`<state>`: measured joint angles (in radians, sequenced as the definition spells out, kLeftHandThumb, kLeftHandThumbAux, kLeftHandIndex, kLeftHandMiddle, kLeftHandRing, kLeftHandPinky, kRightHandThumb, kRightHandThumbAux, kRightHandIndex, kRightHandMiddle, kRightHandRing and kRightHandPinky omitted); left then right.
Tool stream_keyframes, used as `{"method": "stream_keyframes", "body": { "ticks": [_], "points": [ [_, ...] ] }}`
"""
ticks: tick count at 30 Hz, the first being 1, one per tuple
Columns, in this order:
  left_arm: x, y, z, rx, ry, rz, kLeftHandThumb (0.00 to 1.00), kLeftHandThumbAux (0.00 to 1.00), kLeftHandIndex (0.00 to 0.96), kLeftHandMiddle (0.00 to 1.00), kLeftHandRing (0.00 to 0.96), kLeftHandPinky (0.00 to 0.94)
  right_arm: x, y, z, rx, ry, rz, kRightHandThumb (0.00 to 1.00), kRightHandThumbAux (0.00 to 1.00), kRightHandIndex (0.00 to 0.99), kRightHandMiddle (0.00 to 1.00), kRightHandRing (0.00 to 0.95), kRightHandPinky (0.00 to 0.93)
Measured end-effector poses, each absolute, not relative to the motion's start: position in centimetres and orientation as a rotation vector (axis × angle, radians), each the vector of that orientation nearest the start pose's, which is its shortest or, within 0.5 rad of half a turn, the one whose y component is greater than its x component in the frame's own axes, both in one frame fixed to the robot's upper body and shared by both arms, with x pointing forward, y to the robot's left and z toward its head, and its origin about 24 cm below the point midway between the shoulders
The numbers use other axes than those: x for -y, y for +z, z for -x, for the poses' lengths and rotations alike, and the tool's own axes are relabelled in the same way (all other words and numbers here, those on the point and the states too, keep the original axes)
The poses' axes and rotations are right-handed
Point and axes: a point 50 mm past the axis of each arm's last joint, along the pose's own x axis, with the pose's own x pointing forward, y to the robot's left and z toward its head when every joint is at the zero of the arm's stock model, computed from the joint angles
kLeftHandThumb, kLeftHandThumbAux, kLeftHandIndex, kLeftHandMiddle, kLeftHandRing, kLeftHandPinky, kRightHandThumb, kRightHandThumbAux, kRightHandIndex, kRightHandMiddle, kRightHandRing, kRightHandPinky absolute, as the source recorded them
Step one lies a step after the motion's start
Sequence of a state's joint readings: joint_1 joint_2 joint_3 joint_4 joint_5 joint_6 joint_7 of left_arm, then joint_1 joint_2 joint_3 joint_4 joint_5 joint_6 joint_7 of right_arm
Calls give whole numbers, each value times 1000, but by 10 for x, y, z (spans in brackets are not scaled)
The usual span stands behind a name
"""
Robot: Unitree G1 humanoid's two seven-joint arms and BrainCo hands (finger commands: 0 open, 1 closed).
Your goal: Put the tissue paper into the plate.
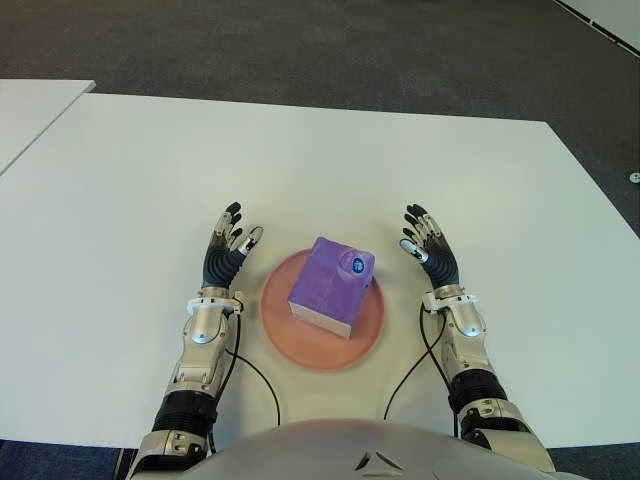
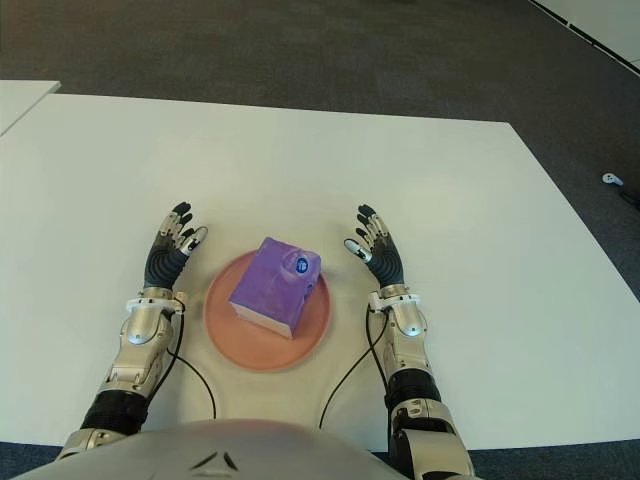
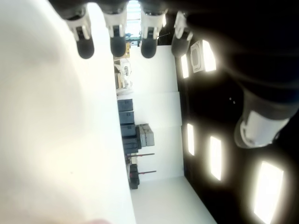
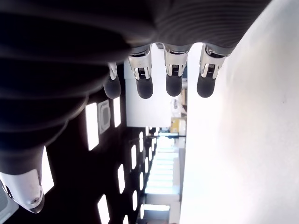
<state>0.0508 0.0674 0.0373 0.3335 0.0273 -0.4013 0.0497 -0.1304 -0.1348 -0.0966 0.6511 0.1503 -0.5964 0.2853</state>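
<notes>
A purple tissue pack (image 1: 333, 282) with a blue round mark on top lies inside the round pink plate (image 1: 280, 335) near the table's front edge. My left hand (image 1: 228, 247) shows just left of the plate, fingers straight and spread, holding nothing. My right hand (image 1: 427, 246) shows just right of the plate, likewise open and empty. Both wrist views show only outstretched fingers (image 3: 117, 42) (image 4: 173, 74) with nothing between them.
The white table (image 1: 320, 170) stretches far behind the plate. Black cables (image 1: 262, 378) run from both wrists toward the front edge. A second white table (image 1: 30, 105) shows at the far left. Dark carpet lies beyond.
</notes>
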Motion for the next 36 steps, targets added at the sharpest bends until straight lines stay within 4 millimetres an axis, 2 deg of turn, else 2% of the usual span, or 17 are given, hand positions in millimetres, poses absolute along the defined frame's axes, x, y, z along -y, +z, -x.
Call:
{"method": "stream_keyframes", "body": {
  "ticks": [9, 36],
  "points": [
    [-183, -10, -230, -17, 109, -77, 0, 507, 0, 0, 0, 0, 193, -9, -253, 91, 133, 4, 0, 622, 0, 0, 0, 0],
    [-207, -10, -234, 23, 205, -50, 0, 561, 0, 0, 0, 0, 197, -9, -253, 96, 72, -12, 0, 616, 0, 0, 0, 0]
  ]
}}
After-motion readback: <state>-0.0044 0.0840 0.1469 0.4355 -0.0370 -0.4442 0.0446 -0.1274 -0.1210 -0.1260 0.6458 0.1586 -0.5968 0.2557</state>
